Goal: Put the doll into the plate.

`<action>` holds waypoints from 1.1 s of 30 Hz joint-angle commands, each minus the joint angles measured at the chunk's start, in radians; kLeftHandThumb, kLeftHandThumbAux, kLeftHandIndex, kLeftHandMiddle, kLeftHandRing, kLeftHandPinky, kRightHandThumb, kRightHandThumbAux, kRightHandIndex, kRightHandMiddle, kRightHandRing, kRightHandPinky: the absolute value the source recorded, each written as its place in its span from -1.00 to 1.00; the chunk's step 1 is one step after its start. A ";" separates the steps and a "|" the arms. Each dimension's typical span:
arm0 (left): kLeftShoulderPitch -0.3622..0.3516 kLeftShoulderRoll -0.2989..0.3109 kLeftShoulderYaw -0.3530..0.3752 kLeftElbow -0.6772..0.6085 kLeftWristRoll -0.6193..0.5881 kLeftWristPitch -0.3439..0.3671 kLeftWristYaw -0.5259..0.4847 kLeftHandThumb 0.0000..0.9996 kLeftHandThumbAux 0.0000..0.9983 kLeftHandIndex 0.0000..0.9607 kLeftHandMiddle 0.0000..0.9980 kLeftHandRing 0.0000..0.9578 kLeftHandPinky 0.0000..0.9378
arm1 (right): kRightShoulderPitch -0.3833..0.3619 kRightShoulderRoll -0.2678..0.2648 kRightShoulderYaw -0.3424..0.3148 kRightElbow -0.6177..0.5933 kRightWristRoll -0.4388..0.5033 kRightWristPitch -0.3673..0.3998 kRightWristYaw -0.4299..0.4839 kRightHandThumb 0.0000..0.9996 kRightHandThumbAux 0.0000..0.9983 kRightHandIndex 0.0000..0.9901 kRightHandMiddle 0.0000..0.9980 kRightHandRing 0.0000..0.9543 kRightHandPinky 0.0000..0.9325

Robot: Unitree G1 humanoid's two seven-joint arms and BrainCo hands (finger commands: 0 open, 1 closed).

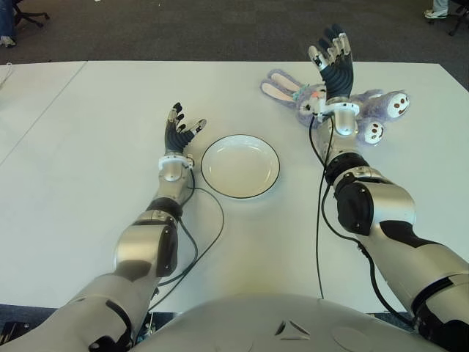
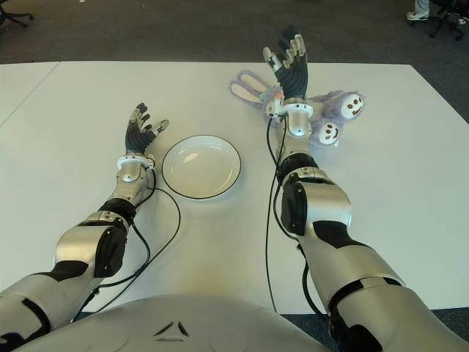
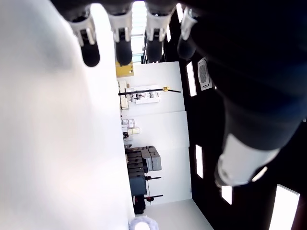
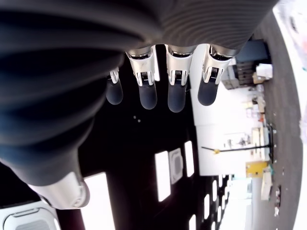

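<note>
White table (image 1: 88, 183): carries all items.
Purple plush rabbit doll with white ears and white-soled feet (image 1: 370, 99): lying on the table at far right, well apart from the plate; long axis crosswise, ears toward the robot's left, feet toward its right.
Round white plate with dark rim (image 1: 240, 166): centre of table, nothing in it.
Right robot hand (image 1: 333, 59): raised over the doll's middle, fingers extended and spread, holding nothing.
Left robot hand (image 1: 181, 130): just left of the plate, fingers loosely spread, holding nothing.
</note>
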 commanded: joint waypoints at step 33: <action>0.203 -0.062 0.007 0.146 0.000 0.163 -0.003 -0.91 0.54 -0.89 -0.83 -0.81 -0.77 | -0.224 -0.376 0.545 0.044 -0.628 0.516 -0.319 -0.78 -0.05 -0.94 -0.81 -0.79 -0.74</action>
